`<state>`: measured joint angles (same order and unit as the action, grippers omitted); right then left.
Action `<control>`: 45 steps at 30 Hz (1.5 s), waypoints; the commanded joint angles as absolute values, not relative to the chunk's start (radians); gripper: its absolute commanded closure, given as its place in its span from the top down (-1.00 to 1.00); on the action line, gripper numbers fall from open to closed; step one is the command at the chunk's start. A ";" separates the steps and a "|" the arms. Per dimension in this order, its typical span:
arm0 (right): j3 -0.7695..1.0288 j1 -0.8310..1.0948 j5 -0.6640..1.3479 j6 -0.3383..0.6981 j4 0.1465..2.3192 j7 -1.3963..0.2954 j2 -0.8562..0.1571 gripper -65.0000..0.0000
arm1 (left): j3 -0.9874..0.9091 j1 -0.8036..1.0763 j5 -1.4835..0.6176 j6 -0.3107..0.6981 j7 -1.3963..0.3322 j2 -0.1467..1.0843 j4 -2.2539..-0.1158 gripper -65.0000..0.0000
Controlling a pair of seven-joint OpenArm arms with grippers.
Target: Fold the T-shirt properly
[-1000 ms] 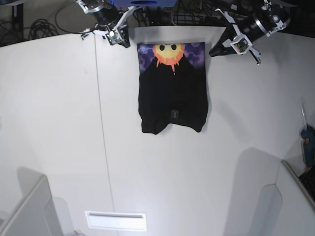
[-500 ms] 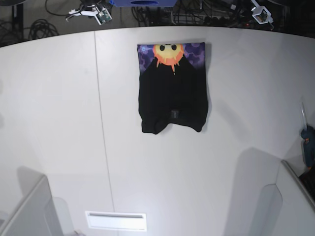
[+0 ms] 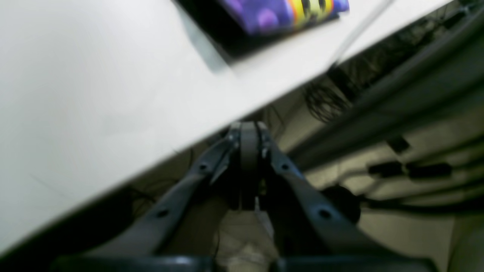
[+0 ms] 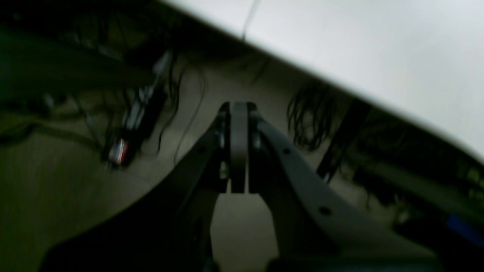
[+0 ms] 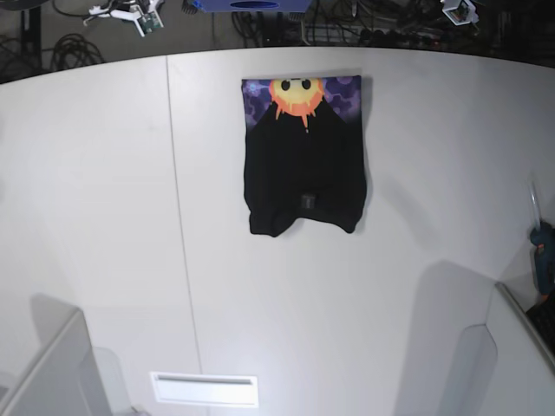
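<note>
The T-shirt (image 5: 303, 165) lies folded into a tall black rectangle at the far middle of the white table (image 5: 104, 217). A strip of sun face on purple shows at its far end. Both arms are pulled back beyond the table's far edge. Only a tip of the left arm (image 5: 460, 10) and of the right arm (image 5: 130, 13) shows in the base view. My left gripper (image 3: 247, 130) is shut and empty over the floor, with the T-shirt's printed edge (image 3: 287, 11) up on the table. My right gripper (image 4: 238, 109) is shut and empty, also off the table.
Cables (image 5: 69, 43) and dark gear lie on the floor behind the table. Grey partitions stand at the near left (image 5: 52, 373) and near right (image 5: 512, 355). A white slot (image 5: 204, 388) sits in the front edge. A seam (image 5: 178, 217) runs down the tabletop.
Both arms have drawn back from beside the T-shirt's far corners to beyond the table's far edge. The T-shirt has not moved.
</note>
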<state>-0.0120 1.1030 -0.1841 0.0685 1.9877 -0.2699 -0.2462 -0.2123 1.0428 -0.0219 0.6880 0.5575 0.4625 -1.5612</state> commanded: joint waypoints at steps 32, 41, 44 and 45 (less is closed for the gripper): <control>-0.194 0.697 -0.101 0.271 1.053 -0.225 -0.295 -1.00 | -0.119 0.587 0.058 0.698 0.585 0.246 -0.516 -1.00; -0.245 0.484 -0.101 0.269 0.547 -0.039 -0.248 -1.00 | -0.117 0.344 0.245 0.576 0.733 0.236 -0.096 -1.00; -0.245 0.392 -0.101 0.269 0.364 0.019 -0.209 -1.00 | -0.120 0.288 0.311 0.576 0.650 0.232 -0.067 -1.00; -0.245 0.366 -0.101 0.269 0.308 0.035 -0.197 -1.00 | -0.120 0.269 0.323 0.576 0.613 0.223 -0.065 -1.00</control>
